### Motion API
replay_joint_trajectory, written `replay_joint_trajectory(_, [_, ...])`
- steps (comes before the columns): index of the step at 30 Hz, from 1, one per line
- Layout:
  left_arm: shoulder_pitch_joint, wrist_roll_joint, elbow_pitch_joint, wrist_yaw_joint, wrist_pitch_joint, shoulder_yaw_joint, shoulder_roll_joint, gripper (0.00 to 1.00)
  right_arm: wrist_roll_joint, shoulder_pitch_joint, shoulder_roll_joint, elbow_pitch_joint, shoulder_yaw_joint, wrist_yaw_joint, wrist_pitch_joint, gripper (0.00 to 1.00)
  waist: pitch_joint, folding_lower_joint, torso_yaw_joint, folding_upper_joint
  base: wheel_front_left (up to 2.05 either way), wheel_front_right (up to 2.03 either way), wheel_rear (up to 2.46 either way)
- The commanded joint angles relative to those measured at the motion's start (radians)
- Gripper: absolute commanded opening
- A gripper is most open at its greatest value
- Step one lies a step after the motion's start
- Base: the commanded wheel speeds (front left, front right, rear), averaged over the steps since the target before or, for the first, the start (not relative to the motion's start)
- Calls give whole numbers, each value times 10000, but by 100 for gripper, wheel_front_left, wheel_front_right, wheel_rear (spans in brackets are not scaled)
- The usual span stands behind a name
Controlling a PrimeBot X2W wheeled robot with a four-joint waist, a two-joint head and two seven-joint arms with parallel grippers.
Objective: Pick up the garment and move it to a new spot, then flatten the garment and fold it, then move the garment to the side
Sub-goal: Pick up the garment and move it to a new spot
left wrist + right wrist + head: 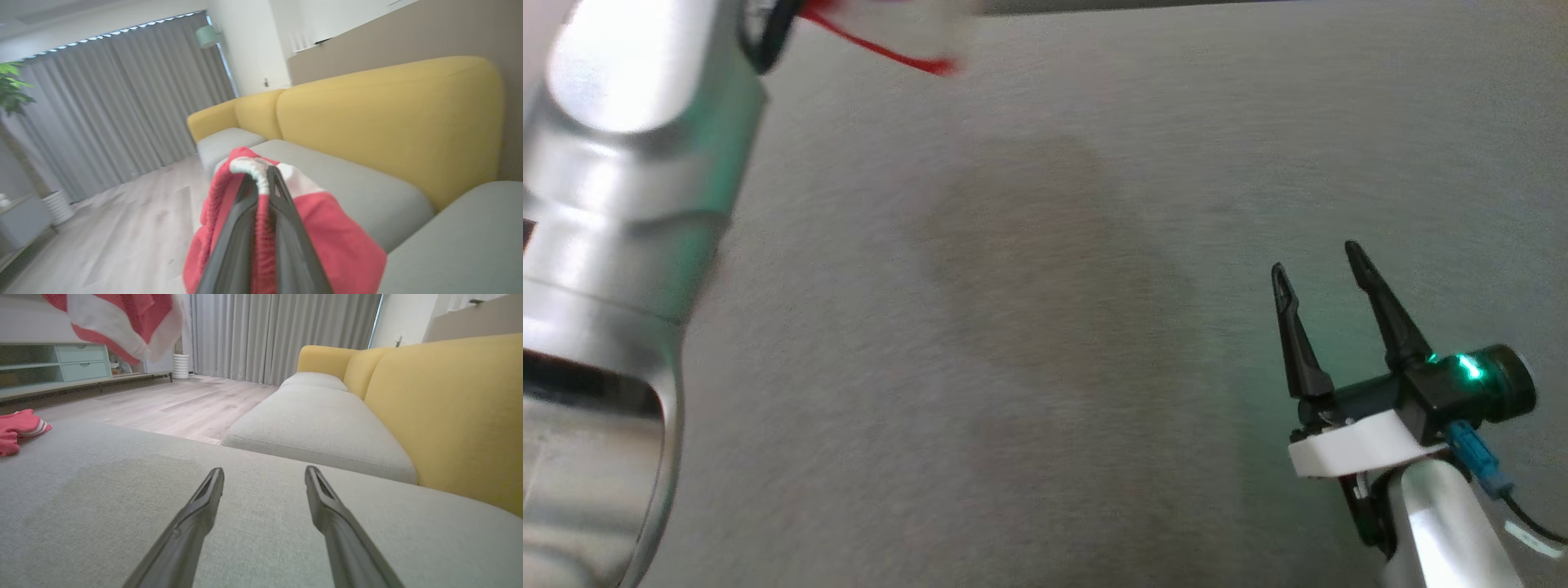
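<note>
The garment (pixel 339 241) is red with white parts and a white ribbed edge. My left gripper (pixel 263 173) is shut on that bunched edge, and the cloth hangs around the fingers, up off the sofa. In the right wrist view the garment (pixel 122 322) dangles at the top left. In the head view a blurred red strip of the garment (pixel 882 49) shows at the top beside my pale left forearm (pixel 621 245). Low over the grey seat cushion (pixel 1029 327), my right gripper (pixel 1315 257) stands open with nothing between its fingers (pixel 196 514).
The sofa has yellow backrests (pixel 449 408) and more grey cushions (pixel 318 424) to the right. A red and white striped cloth (pixel 18 430) lies at the cushion's left edge. Beyond are a wooden floor (pixel 184 404), grey curtains (pixel 278 335) and a low cabinet (pixel 61 367).
</note>
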Motion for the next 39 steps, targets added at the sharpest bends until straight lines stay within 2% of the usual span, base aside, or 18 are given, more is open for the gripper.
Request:
replay_joint_trajectory(1, [-360, -320, -634, 20, 183, -100, 441, 0, 243, -73, 74, -364, 300, -7, -23, 100, -778, 2, -1447, -1, 0, 0, 0])
replay_joint_trajectory(5, [27, -1193, -1717, 19, 516, -1077, 674, 0, 764, -170, 75, -538, 466, -7, -23, 100, -691, 2, -2628, -1, 0, 0, 0])
replay_joint_trajectory(9, [888, -1583, -2305, 19, 484, -1973, 772, 0, 1207, -259, 76, -689, 646, -7, -23, 100, -343, 2, -3578, -1, 0, 0, 0])
replay_joint_trajectory(11, [1578, -1534, -2366, 18, 212, -2446, 843, 0, 1409, -272, 76, -740, 701, -7, -23, 100, -165, 2, -3938, -1, 0, 0, 0])
replay_joint_trajectory(15, [3495, -1420, -1946, 88, -829, -3178, 687, 0, 1646, -196, 77, -739, 653, -7, -23, 100, 145, 2, -4204, -1, 0, 0, 0])
replay_joint_trajectory(16, [3996, -1404, -1756, 188, -1176, -3297, 605, 22, 1669, -178, 77, -726, 660, -7, -23, 100, 197, 2, -4193, -1, 0, 0, 0])
replay_joint_trajectory(17, [4463, -1385, -1549, 328, -1581, -3372, 514, 96, 1687, -155, 77, -709, 650, -7, -23, 100, 230, 2, -4146, -1, 0, 0, 0])
replay_joint_trajectory(18, [4927, -1417, -1315, 504, -1973, -3392, 403, 100, 1723, -123, 77, -679, 613, -7, -23, 100, 236, 2, -4071, -1, 0, 0, 0])
replay_joint_trajectory(21, [6052, -1523, -846, 963, -3106, -3370, -30, 100, 1825, 13, 77, -522, 275, -7, -23, 100, 115, 2, -3547, -1, 0, 0, 0])
replay_joint_trajectory(24, [6989, -1550, -950, 1602, -3595, -2962, -431, 100, 1887, 180, 77, -367, -107, -7, -23, 100, -181, 2, -2737, -1, 0, 0, 0])
replay_joint_trajectory(27, [8047, -1124, -2302, 2237, -3631, -2008, -561, 100, 1766, 359, 77, -328, -348, -7, -23, 100, -517, 2, -1840, -1, 0, 0, 0])
replay_joint_trajectory(30, [9319, -495, -3666, 2636, -3634, -951, -567, 100, 1681, 593, 77, -251, -573, -7, -23, 100, -909, 2, -983, -1, 0, 0, 0])
replay_joint_trajectory(31, [10124, -190, -4494, 2773, -3636, -150, -673, 100, 1597, 770, 77, -185, -658, -7, -23, 100, -1208, 2, -511, -1, 0, 0, 0])
replay_joint_trajectory(35, [11557, 425, -5826, 2804, -3637, 1377, -931, 100, 1452, 1216, 77, -170, -818, -7, -23, 100, -1828, 2, 202, -1, 0, 0, 0])
replay_joint_trajectory(39, [12614, 1046, -6840, 2557, -3637, 2446, -1146, 100, 1534, 1604, 77, -271, -832, -7, -23, 100, -2151, 2, 590, -1, 0, 0, 0])
